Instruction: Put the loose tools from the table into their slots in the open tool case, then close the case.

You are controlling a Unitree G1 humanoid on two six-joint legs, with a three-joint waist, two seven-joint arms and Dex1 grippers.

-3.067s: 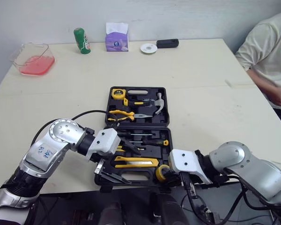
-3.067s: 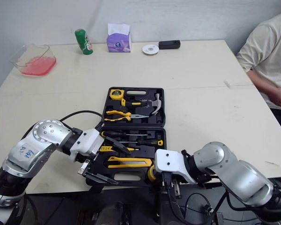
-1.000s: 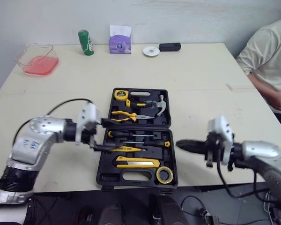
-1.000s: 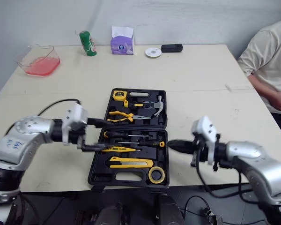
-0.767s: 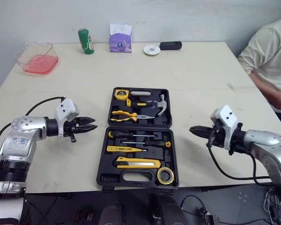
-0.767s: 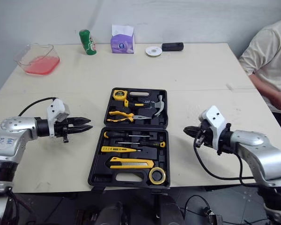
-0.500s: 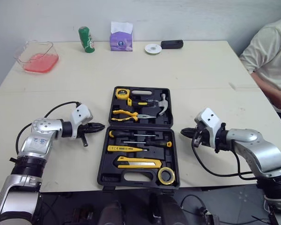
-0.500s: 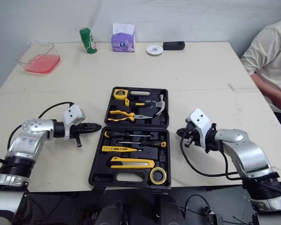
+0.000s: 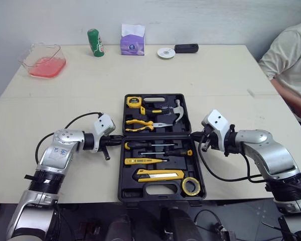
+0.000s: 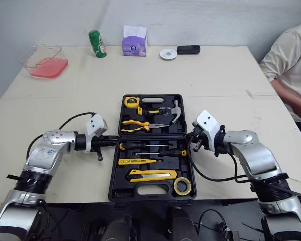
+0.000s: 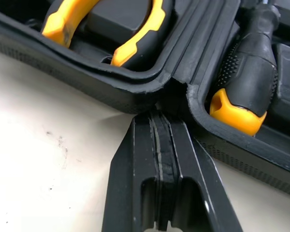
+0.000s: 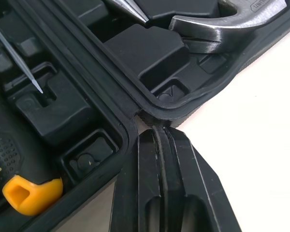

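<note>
I read left claw (image 9: 119, 136) and right claw (image 9: 194, 134), both pinched together and empty, at opposite hinge ends of the open black plastic tool case (image 9: 158, 137).

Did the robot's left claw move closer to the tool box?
Yes. The left gripper moved in toward the tool case; its shut tips now meet the hinge on the case's left side.

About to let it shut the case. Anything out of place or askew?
Nothing stands out. The tools sit in their slots in the tool case, and the left gripper and right gripper, both shut, point at its hinge line.
</note>
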